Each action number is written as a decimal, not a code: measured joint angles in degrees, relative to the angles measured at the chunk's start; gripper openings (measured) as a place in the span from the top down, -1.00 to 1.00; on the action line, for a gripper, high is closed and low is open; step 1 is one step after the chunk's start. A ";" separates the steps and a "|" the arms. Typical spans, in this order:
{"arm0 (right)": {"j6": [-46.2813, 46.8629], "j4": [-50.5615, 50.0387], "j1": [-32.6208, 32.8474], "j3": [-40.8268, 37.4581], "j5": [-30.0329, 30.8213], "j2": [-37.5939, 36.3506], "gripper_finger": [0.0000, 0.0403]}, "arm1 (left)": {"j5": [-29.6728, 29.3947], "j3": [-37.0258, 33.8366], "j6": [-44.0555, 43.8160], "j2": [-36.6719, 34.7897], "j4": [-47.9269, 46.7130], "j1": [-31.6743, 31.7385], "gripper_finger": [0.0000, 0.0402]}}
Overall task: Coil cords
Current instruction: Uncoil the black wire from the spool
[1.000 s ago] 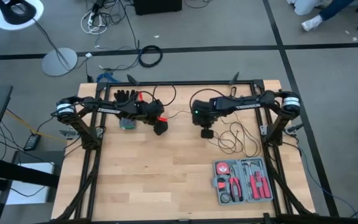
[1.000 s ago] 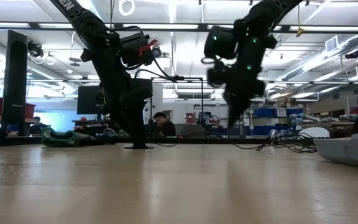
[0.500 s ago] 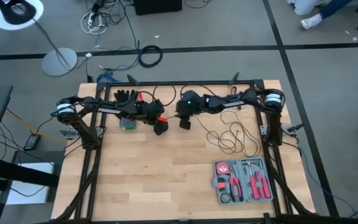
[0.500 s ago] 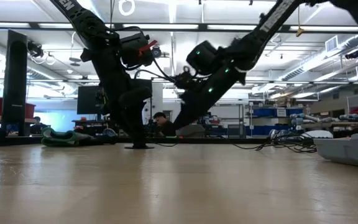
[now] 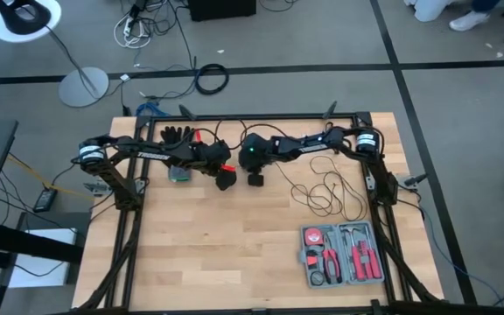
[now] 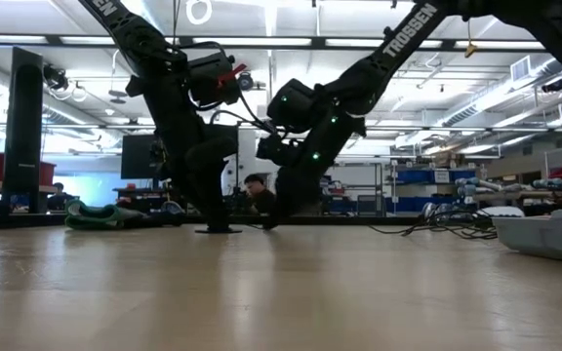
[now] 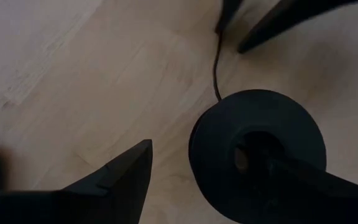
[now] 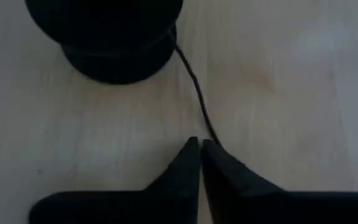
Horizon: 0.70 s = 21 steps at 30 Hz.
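The cord is a thin black wire ending in a round black disc that lies flat on the table. Its loose loops lie toward the table's right. My left gripper stands open over the disc, pointing steeply down. My right gripper slants down beside it. Its fingertips are only a narrow gap apart, at the wire a short way from the disc. Whether they touch the wire, I cannot tell. My left gripper rests the tip of one finger in the hollow at the disc's middle, coming steeply from above. The other finger stands off the disc over bare wood. The disc lies flat on the table.
A black glove lies at the far left of the table and a small green thing near the left arm. An open grey tool case sits at the near right. The near middle and near left are bare wood.
My right gripper has swung from above the loose loops toward the table's left and down, tipping to more of a slant, and now stands on the wire next to the disc and my left gripper. My left gripper and the disc have kept still.
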 joint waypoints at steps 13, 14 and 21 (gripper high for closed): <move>5.27 -19.25 -0.35 0.42 0.34 -1.91 0.99 | -0.55 0.00 0.00 0.00 0.20 0.00 -0.31; 5.33 -20.22 -0.31 0.42 0.37 -2.46 0.99 | -0.55 0.00 0.00 0.00 -0.06 0.00 -0.31; 7.32 -32.05 -0.28 -0.68 1.03 -8.07 1.00 | -0.55 0.00 0.00 0.02 -0.54 -0.01 -0.31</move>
